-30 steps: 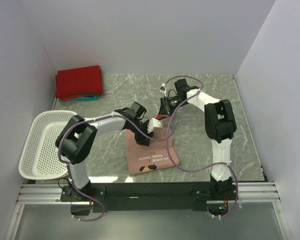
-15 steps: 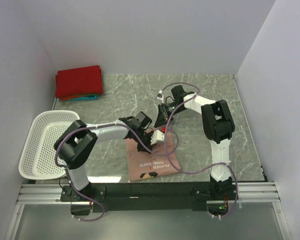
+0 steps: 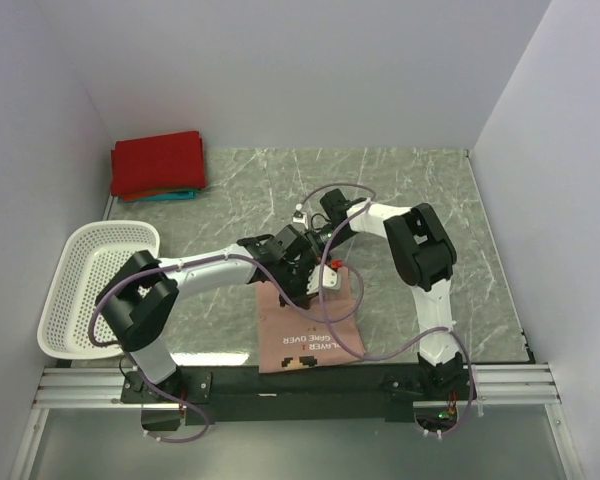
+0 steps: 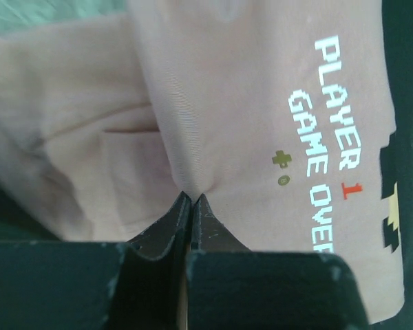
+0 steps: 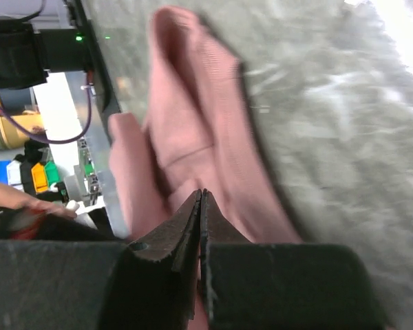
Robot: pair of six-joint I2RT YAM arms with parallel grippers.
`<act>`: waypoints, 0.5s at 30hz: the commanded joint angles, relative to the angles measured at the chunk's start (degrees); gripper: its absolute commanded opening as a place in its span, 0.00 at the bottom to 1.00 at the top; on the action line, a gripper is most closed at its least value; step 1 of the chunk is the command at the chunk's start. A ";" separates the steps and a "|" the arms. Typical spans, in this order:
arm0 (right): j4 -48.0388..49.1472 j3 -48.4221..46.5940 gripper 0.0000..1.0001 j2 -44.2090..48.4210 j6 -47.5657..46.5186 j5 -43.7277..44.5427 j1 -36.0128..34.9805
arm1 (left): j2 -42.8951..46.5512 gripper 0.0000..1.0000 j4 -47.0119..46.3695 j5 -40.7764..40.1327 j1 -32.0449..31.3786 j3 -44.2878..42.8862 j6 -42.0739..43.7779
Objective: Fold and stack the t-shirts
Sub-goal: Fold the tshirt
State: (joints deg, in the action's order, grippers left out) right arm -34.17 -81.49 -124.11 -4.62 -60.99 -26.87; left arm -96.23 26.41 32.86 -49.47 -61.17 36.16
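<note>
The pink t-shirt [image 3: 310, 335] lies at the near edge of the desk [image 3: 410, 190], with its far part hidden under both arms. The left tool [image 4: 191, 197] pinches a ridge of its cloth. The right tool [image 5: 201, 194] is pressed together on a pink fold. At the far left corner, the red t-shirt [image 3: 158, 163] covers most of the teal t-shirt [image 3: 175, 196].

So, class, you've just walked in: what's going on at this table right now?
The robot's left claw and right claw are each pinched shut on a fold of the dusty-pink t-shirt, the one printed PLAYER 1 GAME OVER, which lies near the front of the table. A folded red t-shirt rests on a teal one in the far left corner. A white basket sits at the left.
</note>
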 commanded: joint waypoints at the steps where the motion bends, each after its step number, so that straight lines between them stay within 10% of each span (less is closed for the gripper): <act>1: 1.12 -1.03 0.06 -3.85 -0.83 -0.70 0.68 | 2.62 0.01 1.88 -1.83 -0.01 -4.39 -0.66; 15: 3.32 1.86 0.06 -5.96 -0.47 -0.97 0.77 | -0.98 0.00 3.21 -11.85 2.89 -10.99 3.12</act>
State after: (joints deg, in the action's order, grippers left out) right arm -32.80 -81.08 -129.45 -3.68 -64.10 -26.22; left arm -96.62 30.74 24.23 -48.27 -68.47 37.71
